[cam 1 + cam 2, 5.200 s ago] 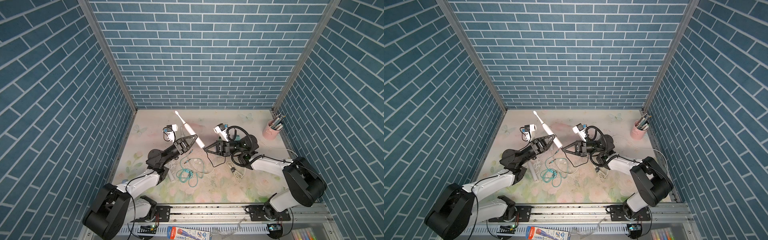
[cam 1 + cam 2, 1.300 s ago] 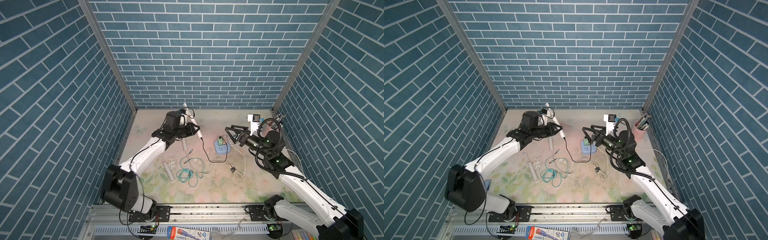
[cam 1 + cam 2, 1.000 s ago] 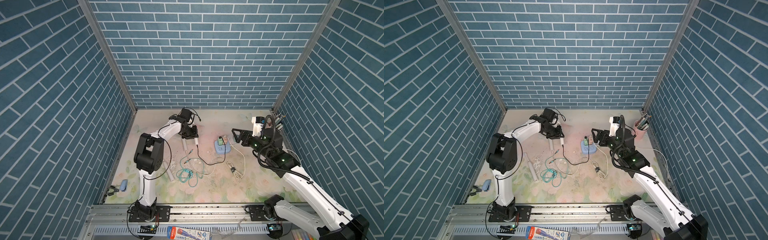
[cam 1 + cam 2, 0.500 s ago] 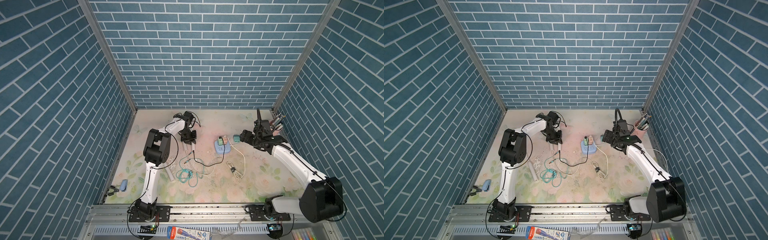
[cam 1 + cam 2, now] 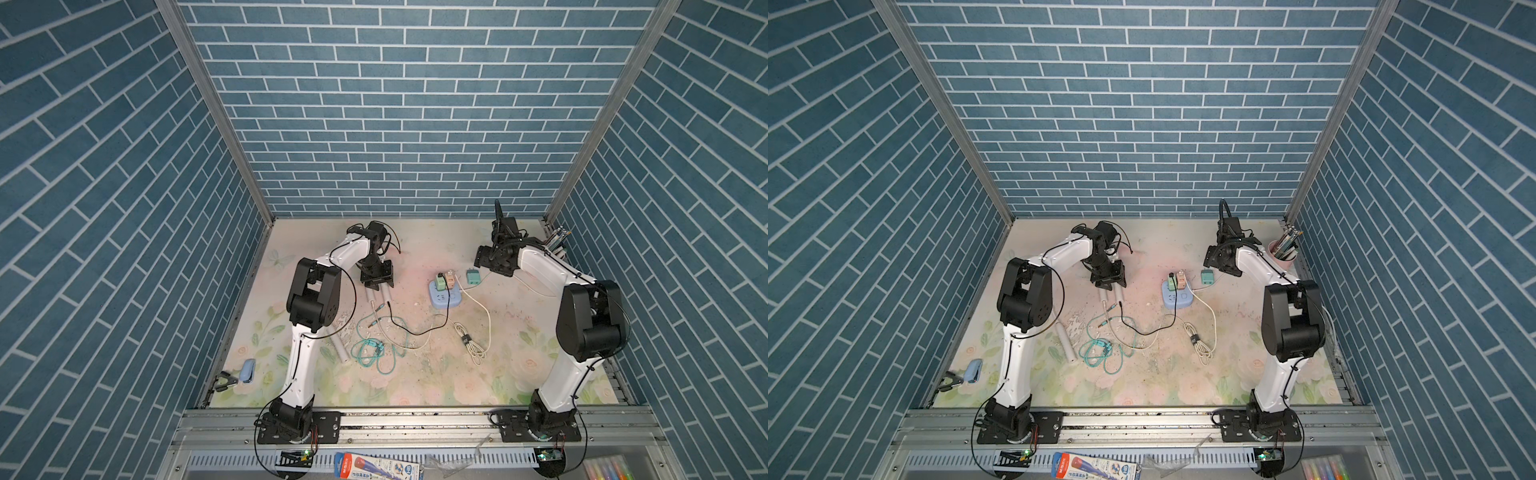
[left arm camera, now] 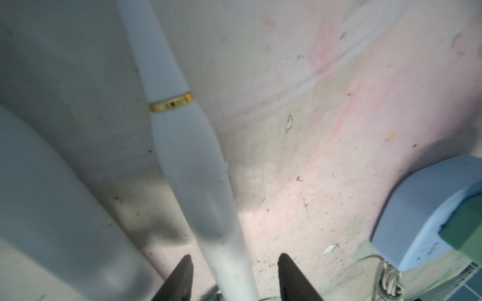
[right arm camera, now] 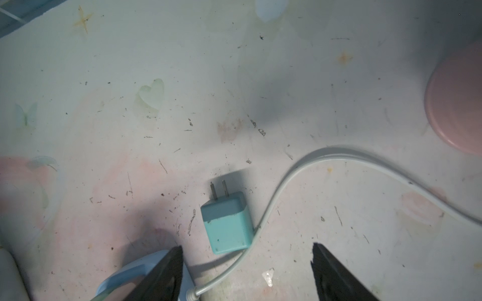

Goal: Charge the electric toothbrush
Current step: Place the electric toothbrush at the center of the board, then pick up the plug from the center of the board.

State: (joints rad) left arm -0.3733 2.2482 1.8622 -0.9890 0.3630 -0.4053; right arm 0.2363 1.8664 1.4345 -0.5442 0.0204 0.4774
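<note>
The white electric toothbrush (image 6: pixel 182 146) with a gold ring lies on the floral mat, its thick end between the jaws of my left gripper (image 6: pixel 234 260). The jaws stand open with a gap on each side. In both top views its end (image 5: pixel 387 294) (image 5: pixel 1120 295) sticks out below the left gripper (image 5: pixel 376 283), and a black cable (image 5: pixel 415 332) runs from it to the light blue power strip (image 5: pixel 444 297) (image 5: pixel 1177 298). My right gripper (image 7: pixel 246 250) (image 5: pixel 484 266) hangs open just behind a teal plug adapter (image 7: pixel 227 224) (image 5: pixel 472 276) lying loose.
A second white stick (image 5: pixel 369 296) lies beside the toothbrush. A pink cup of pens (image 5: pixel 1283 253) (image 7: pixel 456 104) stands at the back right. A teal cable (image 5: pixel 374 353), a white tube (image 5: pixel 340 347) and a bundled white cable (image 5: pixel 471 343) lie mid-mat. A pale cord (image 7: pixel 287 182) curves past the adapter.
My left gripper has set the toothbrush down on the mat and opened off it. The right arm has swung back and down over the teal adapter.
</note>
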